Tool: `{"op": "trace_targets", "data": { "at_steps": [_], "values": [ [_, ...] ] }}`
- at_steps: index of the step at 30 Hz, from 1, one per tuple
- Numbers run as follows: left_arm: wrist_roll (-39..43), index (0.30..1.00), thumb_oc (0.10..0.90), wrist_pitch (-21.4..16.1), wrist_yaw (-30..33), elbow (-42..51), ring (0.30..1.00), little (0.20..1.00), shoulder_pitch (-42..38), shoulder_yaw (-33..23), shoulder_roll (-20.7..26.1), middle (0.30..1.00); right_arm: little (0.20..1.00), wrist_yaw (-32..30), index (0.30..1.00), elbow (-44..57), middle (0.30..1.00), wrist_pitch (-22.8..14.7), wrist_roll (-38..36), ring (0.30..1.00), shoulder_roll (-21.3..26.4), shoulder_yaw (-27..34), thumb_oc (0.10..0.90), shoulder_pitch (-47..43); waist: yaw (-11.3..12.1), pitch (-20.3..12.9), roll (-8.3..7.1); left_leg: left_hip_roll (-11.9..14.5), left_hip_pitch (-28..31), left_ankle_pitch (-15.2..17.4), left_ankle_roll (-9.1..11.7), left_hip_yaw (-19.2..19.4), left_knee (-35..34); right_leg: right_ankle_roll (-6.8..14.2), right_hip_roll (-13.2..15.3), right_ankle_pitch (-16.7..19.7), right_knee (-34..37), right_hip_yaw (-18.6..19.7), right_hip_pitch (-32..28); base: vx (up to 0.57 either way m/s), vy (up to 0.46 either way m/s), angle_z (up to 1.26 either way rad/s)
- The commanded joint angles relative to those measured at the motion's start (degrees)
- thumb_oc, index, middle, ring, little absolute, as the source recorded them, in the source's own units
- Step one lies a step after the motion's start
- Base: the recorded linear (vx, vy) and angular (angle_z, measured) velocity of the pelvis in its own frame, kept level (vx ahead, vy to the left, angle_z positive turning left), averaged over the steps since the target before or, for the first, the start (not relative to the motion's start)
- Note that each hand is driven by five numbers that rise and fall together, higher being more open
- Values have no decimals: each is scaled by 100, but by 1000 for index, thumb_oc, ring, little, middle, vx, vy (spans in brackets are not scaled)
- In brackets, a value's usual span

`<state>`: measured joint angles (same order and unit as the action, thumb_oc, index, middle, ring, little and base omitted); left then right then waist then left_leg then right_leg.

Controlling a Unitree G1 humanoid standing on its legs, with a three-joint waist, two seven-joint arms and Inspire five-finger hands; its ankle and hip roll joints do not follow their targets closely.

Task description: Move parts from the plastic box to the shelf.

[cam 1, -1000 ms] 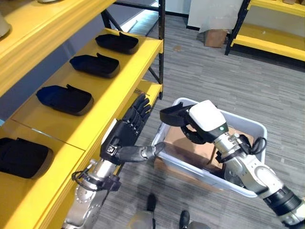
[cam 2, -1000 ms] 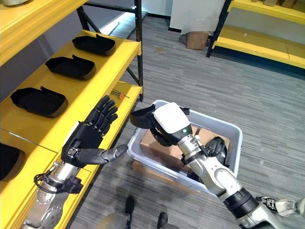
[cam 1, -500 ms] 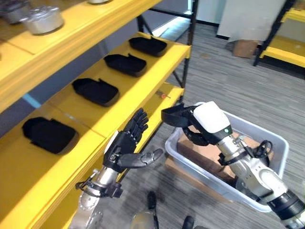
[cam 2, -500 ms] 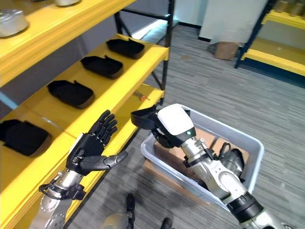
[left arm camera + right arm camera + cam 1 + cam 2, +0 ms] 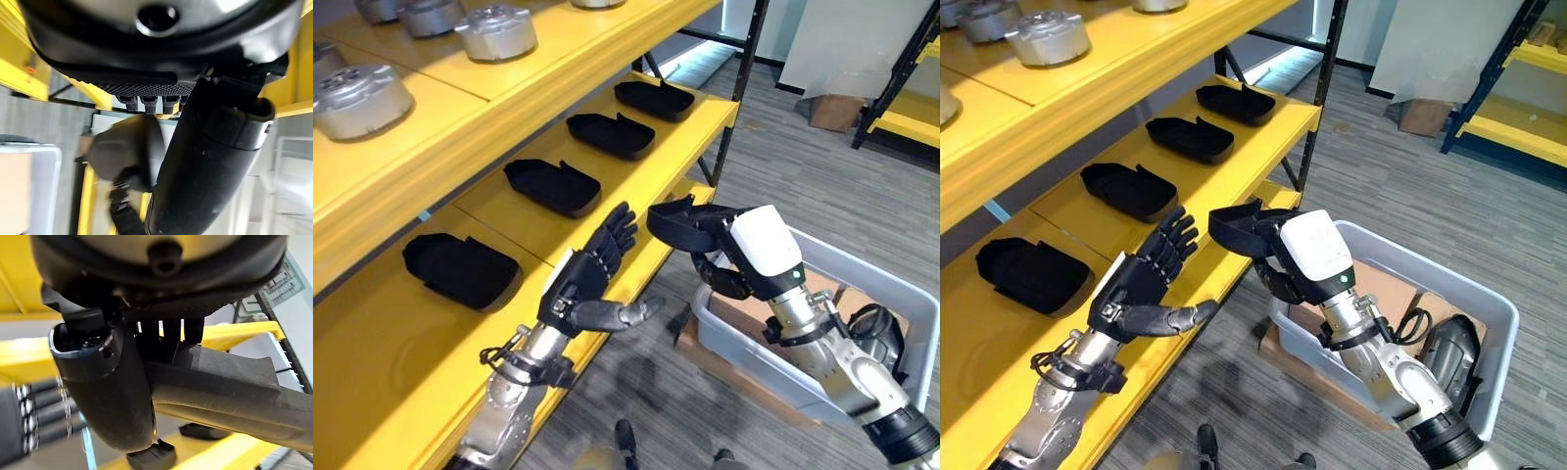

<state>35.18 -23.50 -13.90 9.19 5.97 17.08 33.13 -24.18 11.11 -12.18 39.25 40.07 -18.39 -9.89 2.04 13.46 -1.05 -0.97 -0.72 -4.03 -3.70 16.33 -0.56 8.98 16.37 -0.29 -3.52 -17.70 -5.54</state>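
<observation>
Grey floor, yellow shelf (image 5: 636,166) left | 4 black trays on middle tier | right hand (image 5: 1285,264) curled round black part (image 5: 1234,227), between plastic box (image 5: 1489,294) and shelf | left hand (image 5: 592,284) open, empty | part looks stiff, light; grip its rim

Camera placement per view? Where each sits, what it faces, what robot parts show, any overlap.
Left eye view: head camera, looking down at the yellow shelf, the plastic box, both arms.
Right eye view: same scene, slightly offset; open left hand, right hand gripping a black part.
Left wrist view: along the left hand toward the shelf and box.
Right wrist view: along the right hand, black part pinched.
Shared: both eye views and the right wrist view show the black part.
</observation>
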Motion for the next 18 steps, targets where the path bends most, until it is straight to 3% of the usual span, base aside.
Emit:
{"op": "trace_targets", "data": {
  "at_steps": [1, 6, 9, 10, 12, 18],
  "values": [
    [-42, 1000, 900, -364, -284, 648, 1000, 1000, -172, 26, -130, 1000, 300, -968, 300, 553, 300, -121, -148, 300, 64, 625, 400, -378, 30, -618, 101, 565, 518, 324, 431, -258, -203, -187, -481, 138, -86, 3, 315, -118, 171, 14],
    [61, 1000, 900, -225, -564, 668, 1000, 1000, -129, 92, 2, 1000, 300, -1215, 300, 789, 300, -31, 7, 300, 18, 739, 400, -156, -14, -640, 110, 393, 465, 328, 267, -462, -308, -157, -561, 41, -228, 350, 390, -111, 91, 10],
    [204, 1000, 900, 1, -807, 732, 1000, 1000, -218, 139, 96, 1000, 300, -1423, 300, 932, 300, -104, 85, 300, 82, 952, 400, 140, -178, -680, 123, 251, 338, 356, 155, -893, -227, -334, -985, -248, -608, 990, 490, -136, 7, 67],
    [362, 1000, 900, 137, -882, 770, 1000, 1000, -311, 110, 166, 1000, 300, -1519, 300, 963, 300, -242, 38, 300, 176, 1091, 400, 247, -250, -712, 119, 115, 264, 354, 93, -1165, -211, -448, -1322, -399, -1053, 1248, 600, -145, -5, 153],
    [342, 1000, 900, 167, -870, 764, 1000, 1000, -372, 102, 148, 1000, 300, -1604, 300, 894, 300, -346, 92, 300, 188, 1062, 400, 156, -236, -696, 107, 25, 225, 345, 76, -1328, -200, -562, -1512, -519, -1173, 1281, 666, -166, -57, 127],
    [197, 1000, 900, 137, -745, 726, 1000, 1000, -327, 116, -11, 1000, 300, -1601, 300, 833, 300, -379, 22, 300, 217, 771, 400, -273, -82, -683, 102, -53, 124, 323, 187, -1476, -139, -677, -1521, -416, -447, 1202, 499, -117, -96, 6]
  ]
}}
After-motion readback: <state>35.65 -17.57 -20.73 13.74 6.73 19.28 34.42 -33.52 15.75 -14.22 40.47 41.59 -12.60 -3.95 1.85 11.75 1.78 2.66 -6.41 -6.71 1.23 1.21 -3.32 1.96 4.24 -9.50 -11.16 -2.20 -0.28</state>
